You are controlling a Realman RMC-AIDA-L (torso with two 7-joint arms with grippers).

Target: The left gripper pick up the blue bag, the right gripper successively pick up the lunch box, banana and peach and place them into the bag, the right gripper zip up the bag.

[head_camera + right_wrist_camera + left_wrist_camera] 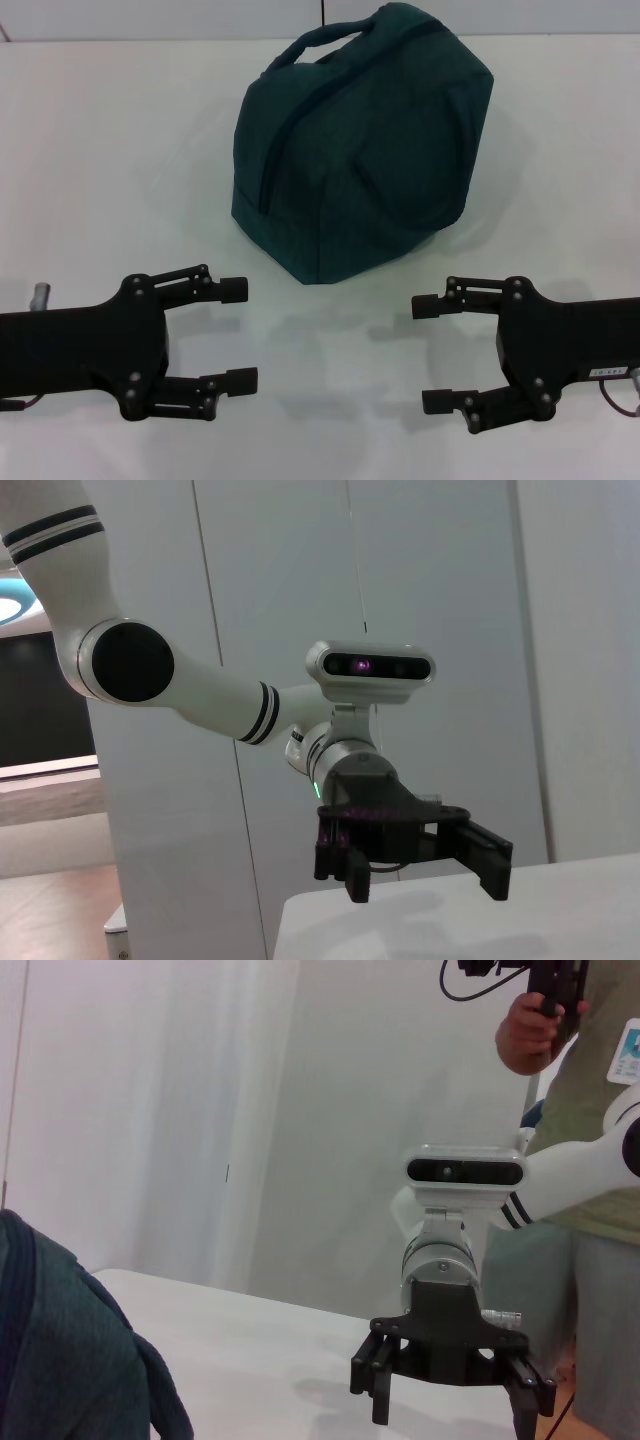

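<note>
Blue bag (pixel 360 150) at 12, zipped, no food visible so I judge task done. Left gripper (pixel 235 335) at 8, right gripper (pixel 432 355) at 4; both jaws apart, parked clear of bag.

blue bag (pixel 360 150) closed, contents hidden; in the left wrist view an edge crops it.

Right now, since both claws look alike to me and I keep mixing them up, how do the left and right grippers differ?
The left gripper sits on the left side of the table, pointing right; the right gripper sits opposite, pointing left. The right gripper carries a small white label; the left shows none. Both are black, open, empty, and in front of the blue bag.
</note>
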